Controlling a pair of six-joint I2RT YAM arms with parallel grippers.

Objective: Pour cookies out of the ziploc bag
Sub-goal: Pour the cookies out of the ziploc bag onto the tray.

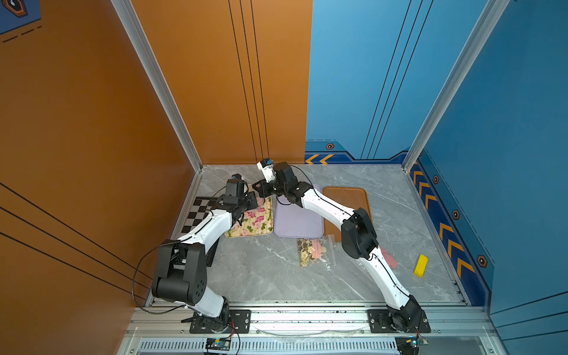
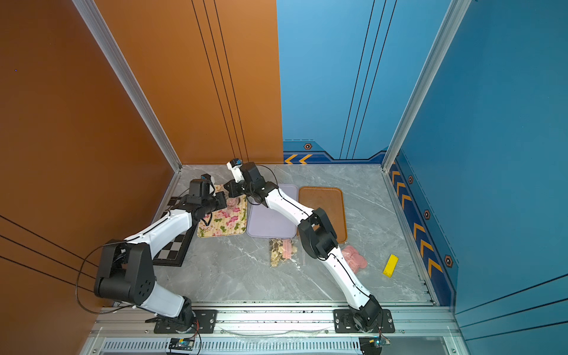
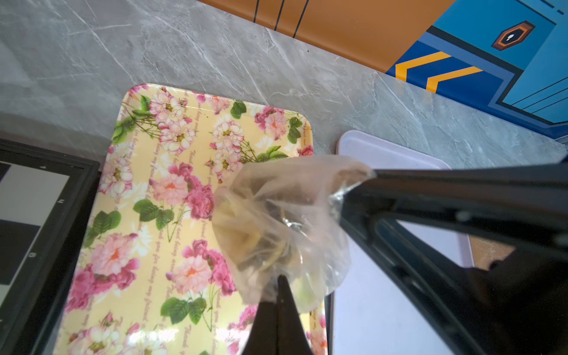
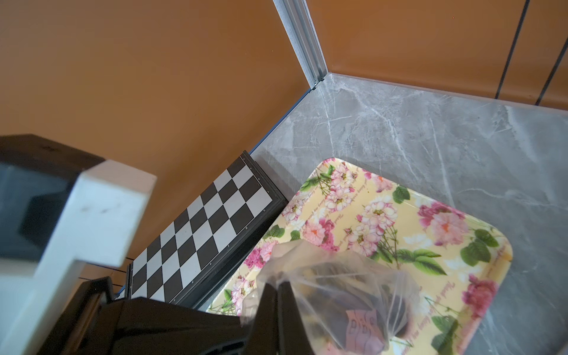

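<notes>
Over the flowered tray (image 3: 147, 246), at the far left of the table (image 1: 270, 276), both my hands hold one clear ziploc bag (image 3: 282, 227) up off the surface. Left hand (image 3: 279, 285): fingers pressed together, clamped on a bunched edge of the plastic. Right hand (image 4: 276, 289): also pinched tight on the bag, at another edge, reaching in from the right across the lilac tray (image 1: 295, 224). The bag sags between the two grips, crumpled. Cookies (image 4: 365, 325) are inside it: a pink round with marks and some dark ones, blurry through the film. Can't tell if the bag's lowest part touches the tray.

Chessboard (image 4: 209, 227) lies just beside the flowered tray, against the orange wall. Lilac tray sits right next to the flowered one, and a brown tray (image 1: 341, 196) is next to that, partly under my right arm.

Nearer the front, a second bag (image 1: 310, 252) lies flat on the table just below the lilac tray, with cream, dark and pink pieces in it. Pink discs (image 2: 356, 259) are piled loose beside my right forearm. Yellow block (image 1: 420, 265) lies well off to the right.
</notes>
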